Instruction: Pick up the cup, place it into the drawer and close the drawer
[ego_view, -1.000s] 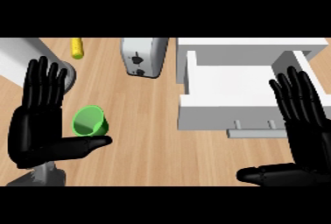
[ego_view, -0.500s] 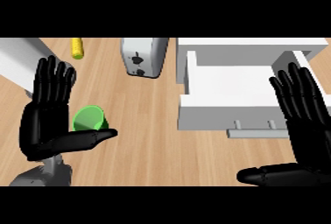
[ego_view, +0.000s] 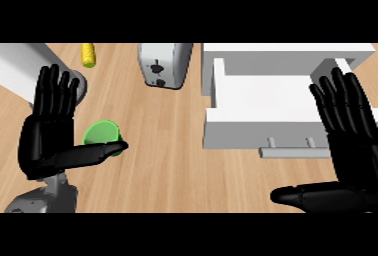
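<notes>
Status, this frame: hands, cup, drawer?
Left hand open, thumb by green cup, not gripped. Right hand open at open drawer, right edge. Toaster off the path.

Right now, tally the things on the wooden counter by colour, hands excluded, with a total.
Green: 1, the round plastic cup
Yellow: 1, a small oblong item
Silver: 1, the boxy metal toaster
White: 1, the open drawer
Pale grey: 1, a cylinder at the left edge
Total: 5
</notes>
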